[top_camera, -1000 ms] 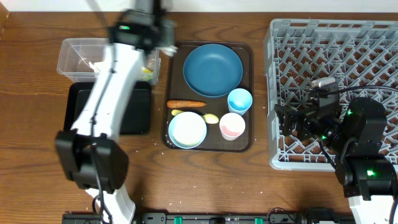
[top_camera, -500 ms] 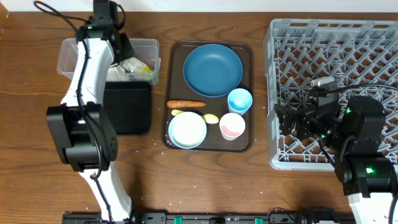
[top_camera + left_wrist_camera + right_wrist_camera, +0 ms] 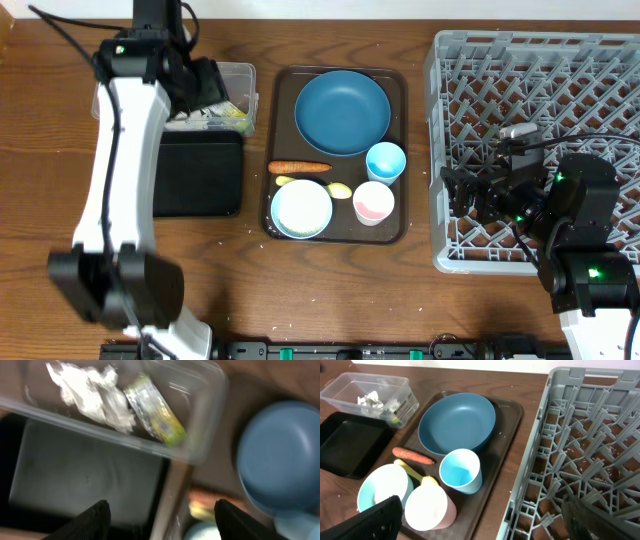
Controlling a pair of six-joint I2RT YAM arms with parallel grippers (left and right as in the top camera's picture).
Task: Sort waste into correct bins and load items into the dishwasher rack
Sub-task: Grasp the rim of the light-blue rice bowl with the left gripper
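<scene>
I see the table (image 3: 330, 290) as dark brown wood with visible grain and a soft sheen. The tub (image 3: 200, 415) is clear, glossy plastic. Inside it the white paper (image 3: 90, 395) looks crumpled and matt, and the yellow-green packet (image 3: 155, 417) shines like foil. The black tray (image 3: 85, 475) looks smooth and half-matt. The rack (image 3: 590, 372) is grey matt plastic. The blue plate (image 3: 457, 422) looks smooth, without strong gloss.
</scene>
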